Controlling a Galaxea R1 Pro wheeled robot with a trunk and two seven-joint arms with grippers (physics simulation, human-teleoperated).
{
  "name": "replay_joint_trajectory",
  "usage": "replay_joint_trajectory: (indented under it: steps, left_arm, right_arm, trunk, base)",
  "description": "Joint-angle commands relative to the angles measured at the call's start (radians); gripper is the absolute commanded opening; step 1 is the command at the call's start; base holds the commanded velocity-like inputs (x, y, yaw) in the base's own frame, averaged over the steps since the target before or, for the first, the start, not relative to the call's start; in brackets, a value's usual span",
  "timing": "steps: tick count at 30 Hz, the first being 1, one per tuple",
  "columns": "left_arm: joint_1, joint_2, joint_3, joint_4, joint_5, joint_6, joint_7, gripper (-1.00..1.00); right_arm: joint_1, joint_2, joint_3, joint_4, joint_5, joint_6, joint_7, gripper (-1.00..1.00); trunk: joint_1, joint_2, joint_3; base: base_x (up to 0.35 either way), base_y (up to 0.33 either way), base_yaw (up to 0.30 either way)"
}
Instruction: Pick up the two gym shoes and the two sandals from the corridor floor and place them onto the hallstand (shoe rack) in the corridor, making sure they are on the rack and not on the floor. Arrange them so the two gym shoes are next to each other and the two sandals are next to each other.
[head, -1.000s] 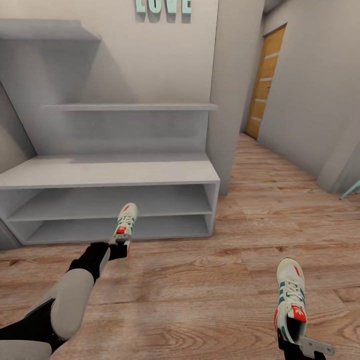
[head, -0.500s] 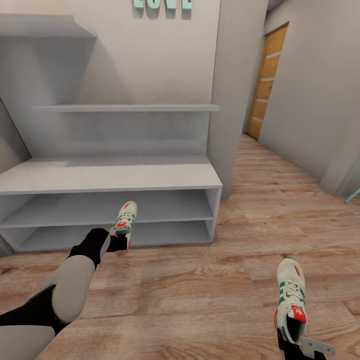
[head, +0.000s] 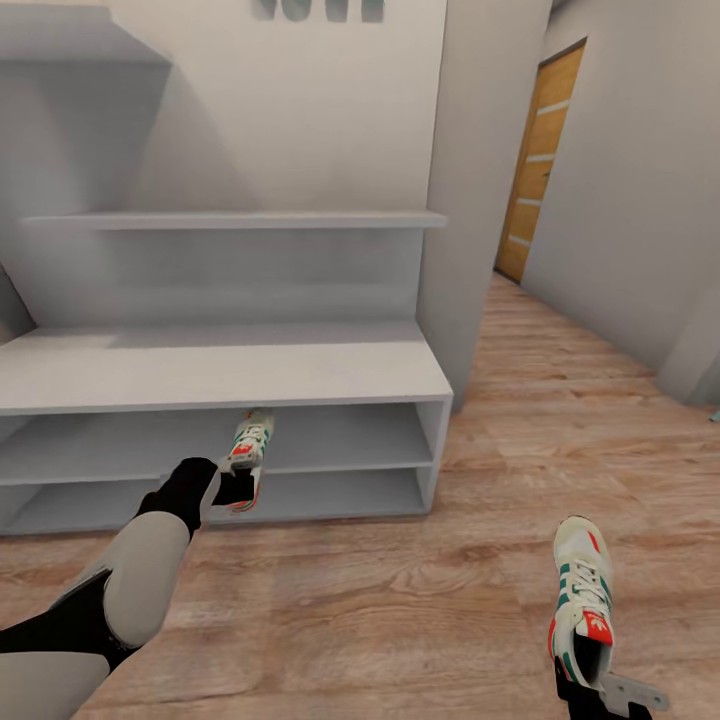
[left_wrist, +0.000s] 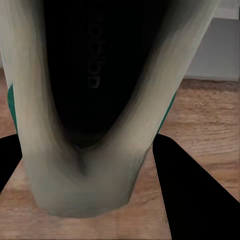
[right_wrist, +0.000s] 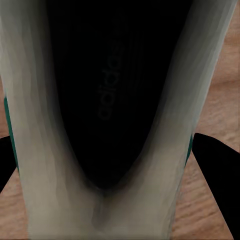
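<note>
- My left arm (head: 140, 590): pale grey rounded shell, black joints, black wrist.
- Left gripper (head: 236, 487): black.
- Right gripper (head: 600, 695): black, with a grey metal bracket showing small holes.

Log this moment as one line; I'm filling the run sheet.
left gripper: holds left gym shoe at hallstand front | right gripper: holds right gym shoe over corridor floor | placed: none

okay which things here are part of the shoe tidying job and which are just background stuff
Part of the job:
- gym shoe held in the left gripper
- gym shoe held in the right gripper
- hallstand, pale grey
- corridor floor

Just background:
- wooden door down the corridor
- wall letters above the shelves
</note>
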Motion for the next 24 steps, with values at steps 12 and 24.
replay_joint_trajectory:
  steps: [12, 24]
  left_arm:
    - [0.001, -0.001, 0.008, -0.003, -0.010, 0.003, -0.010, -1.00]
    - [0.003, -0.001, 0.007, -0.003, -0.010, 0.001, -0.010, -1.00]
  right_arm:
    - [-0.001, 0.000, 0.000, 0.001, 0.001, -0.003, -0.002, -1.00]
    - [-0.001, 0.000, -0.001, 0.002, 0.001, -0.003, -0.002, -1.00]
  trunk:
    - [0.000, 0.000, -0.001]
    - [0.000, 0.000, -0.001]
  base:
    - [0.194, -0.031, 0.000]
    - [0.165, -0.032, 0.000]
